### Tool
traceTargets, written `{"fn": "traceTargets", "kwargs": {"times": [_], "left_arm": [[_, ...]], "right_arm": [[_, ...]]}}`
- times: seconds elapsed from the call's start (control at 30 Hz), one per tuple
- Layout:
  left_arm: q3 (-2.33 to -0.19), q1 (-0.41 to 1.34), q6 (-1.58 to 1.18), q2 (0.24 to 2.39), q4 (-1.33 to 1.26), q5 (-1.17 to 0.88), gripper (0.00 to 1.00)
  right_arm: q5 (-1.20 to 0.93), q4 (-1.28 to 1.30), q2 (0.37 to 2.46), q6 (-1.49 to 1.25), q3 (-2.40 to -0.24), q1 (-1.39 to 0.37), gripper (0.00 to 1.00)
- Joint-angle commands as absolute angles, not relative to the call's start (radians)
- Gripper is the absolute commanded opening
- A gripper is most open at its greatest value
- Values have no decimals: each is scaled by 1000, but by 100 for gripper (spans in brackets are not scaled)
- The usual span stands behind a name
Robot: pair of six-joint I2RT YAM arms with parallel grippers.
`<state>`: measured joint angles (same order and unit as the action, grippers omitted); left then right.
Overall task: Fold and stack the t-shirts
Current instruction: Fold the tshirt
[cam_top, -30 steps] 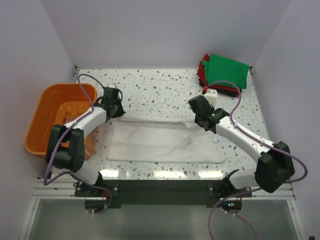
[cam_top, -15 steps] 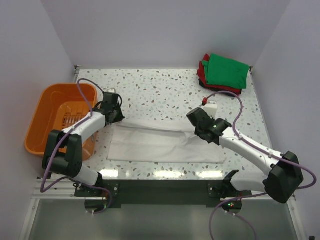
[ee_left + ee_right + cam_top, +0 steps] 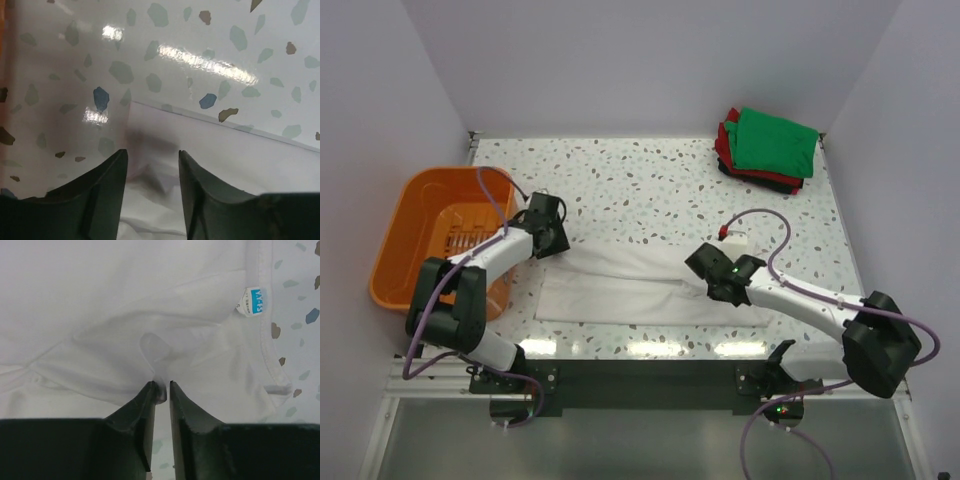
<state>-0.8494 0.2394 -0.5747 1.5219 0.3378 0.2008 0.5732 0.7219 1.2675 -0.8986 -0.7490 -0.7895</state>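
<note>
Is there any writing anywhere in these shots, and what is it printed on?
Blue neck label on the white t-shirt: white capital letters, too blurred to read for sure.
White tab beside that label: one small dark mark, perhaps a size letter; too small to tell.
Folded shirt stack, orange basket, tabletop: no text visible.

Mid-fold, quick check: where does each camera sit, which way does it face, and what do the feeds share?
Top external: above and behind the arm bases, facing down on the table; shows both arms, left pincer and right pincer.
Left wrist: on the left arm, facing down at the off-white t-shirt corner; its two fingers frame it.
Right wrist: on the right arm, facing down near the blue neck label; its fingers are letting go of cloth.
Shared: all three see that t-shirt.
</note>
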Motion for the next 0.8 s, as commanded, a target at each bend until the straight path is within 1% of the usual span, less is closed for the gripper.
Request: {"fn": "traceTargets", "kwargs": {"times": [0.0,0.03,0.07,0.1,0.13,0.17,0.23,0.27,0.3,0.43,0.5,0.63,0.77], "left_arm": [[-841,264,-620,1500,368,282,53],[-848,274,-639,1494,400,310,57],[-867,300,-646,1490,414,331,66],[-877,313,-647,1483,423,348,70],[-908,327,-647,1483,443,368,74],[-926,356,-647,1485,459,382,82],[-994,388,-658,1499,510,434,88],[-1015,418,-664,1502,529,449,98],[-1035,431,-667,1508,544,462,100],[-1100,445,-667,1502,562,436,100],[-1104,446,-660,1494,542,399,100],[-1112,446,-632,1517,477,338,100],[-1098,445,-618,1586,442,281,100]], "right_arm": [[546,726,1293,-963,-738,-805,25],[523,724,1293,-957,-739,-807,33],[512,732,1293,-947,-755,-810,45],[503,742,1283,-942,-765,-810,62],[477,753,1275,-936,-781,-810,69],[460,770,1261,-910,-813,-810,76],[430,782,1197,-890,-844,-808,98],[404,784,1166,-865,-865,-810,99],[393,790,1119,-858,-876,-810,99],[385,807,1036,-807,-943,-808,99],[406,767,1026,-781,-954,-808,99],[411,692,1098,-750,-968,-790,99],[325,643,1195,-770,-928,-686,99]]}}
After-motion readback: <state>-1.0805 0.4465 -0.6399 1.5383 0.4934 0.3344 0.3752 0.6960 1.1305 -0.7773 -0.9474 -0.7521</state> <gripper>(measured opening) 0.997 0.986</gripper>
